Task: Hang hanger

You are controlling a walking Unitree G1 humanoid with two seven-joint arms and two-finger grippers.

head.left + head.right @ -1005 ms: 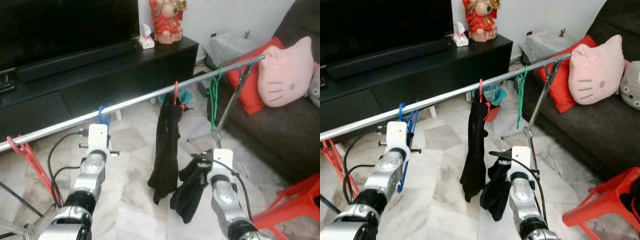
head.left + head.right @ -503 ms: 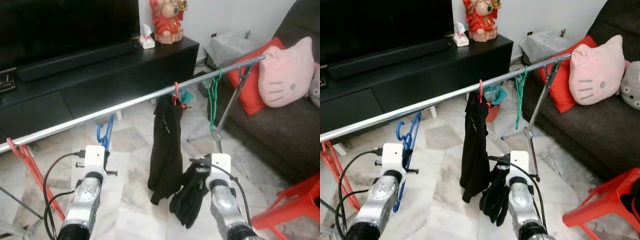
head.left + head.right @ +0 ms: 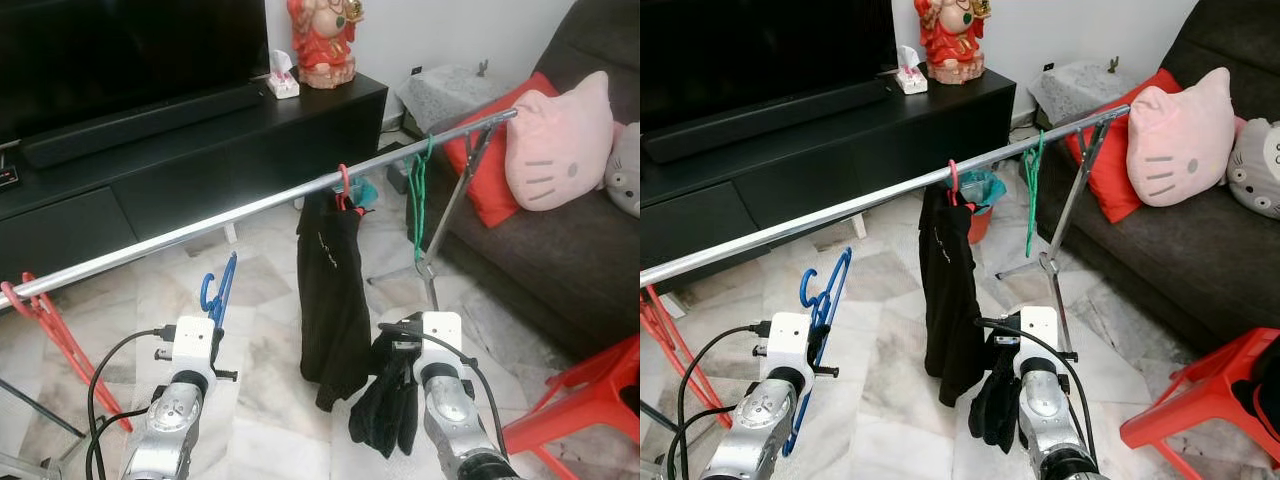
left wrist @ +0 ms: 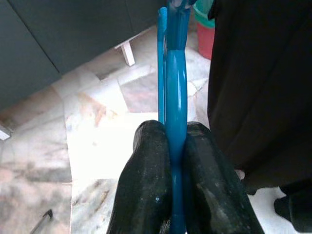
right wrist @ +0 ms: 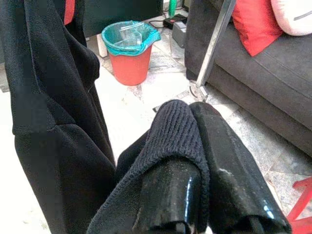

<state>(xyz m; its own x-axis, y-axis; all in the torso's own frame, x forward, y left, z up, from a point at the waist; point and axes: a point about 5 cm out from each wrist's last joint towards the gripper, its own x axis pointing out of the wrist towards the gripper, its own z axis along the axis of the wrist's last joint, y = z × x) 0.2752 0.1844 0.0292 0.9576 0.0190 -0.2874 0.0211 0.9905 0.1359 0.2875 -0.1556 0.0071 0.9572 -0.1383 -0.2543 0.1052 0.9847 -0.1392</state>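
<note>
My left gripper point(image 4: 176, 141) is shut on a blue hanger point(image 3: 218, 293), which stands up from it well below the silver rail point(image 3: 250, 207). Its hook point(image 3: 810, 287) hangs free of the rail. My right gripper point(image 5: 197, 146) is shut on a black knitted garment point(image 3: 390, 400) that droops beside the arm. A red hanger point(image 3: 342, 186) on the rail carries a long black garment point(image 3: 330, 295). A green hanger point(image 3: 418, 195) hangs empty further right on the rail. Another red hanger point(image 3: 45, 320) hangs at the rail's left end.
A black TV cabinet point(image 3: 200, 140) stands behind the rail. A dark sofa point(image 3: 560, 250) with a pink cat cushion point(image 3: 555, 145) is on the right. A red stool point(image 3: 580, 415) sits at the lower right. An orange bin point(image 5: 130, 53) stands beyond the hanging garment.
My left gripper has dropped with the blue hanger, from up against the rail to well below it. My right gripper with the black garment has sunk slightly. The camera shifted a little.
</note>
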